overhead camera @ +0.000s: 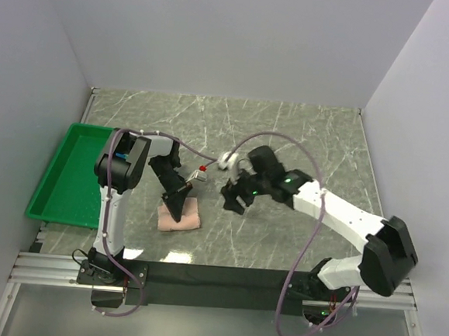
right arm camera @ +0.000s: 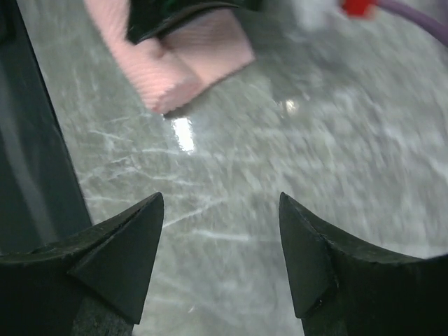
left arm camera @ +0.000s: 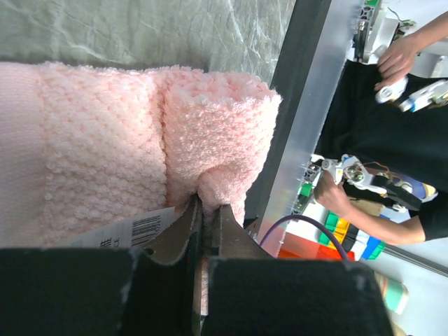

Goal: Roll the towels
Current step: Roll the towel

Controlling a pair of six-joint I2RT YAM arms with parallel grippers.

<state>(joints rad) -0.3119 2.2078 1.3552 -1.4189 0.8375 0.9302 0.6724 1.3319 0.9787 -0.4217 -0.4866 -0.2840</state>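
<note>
Pink nubbly towel point(left arm camera: 105, 154), folded over, barcode tag point(left arm camera: 133, 229)

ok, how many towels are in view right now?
1: the pink towel on the table, pinched by the left gripper. Others may be hidden from view.

Green tray point(overhead camera: 64, 175) sits at the left side of the grey, white-veined table point(overhead camera: 289, 134), right against the white wall point(overhead camera: 29, 82). A silver rail point(overhead camera: 53, 267) runs along the near edge. Beyond it, the left wrist view catches a person in black point(left arm camera: 392, 143) holding a small white gadget point(left arm camera: 353, 173).
</note>
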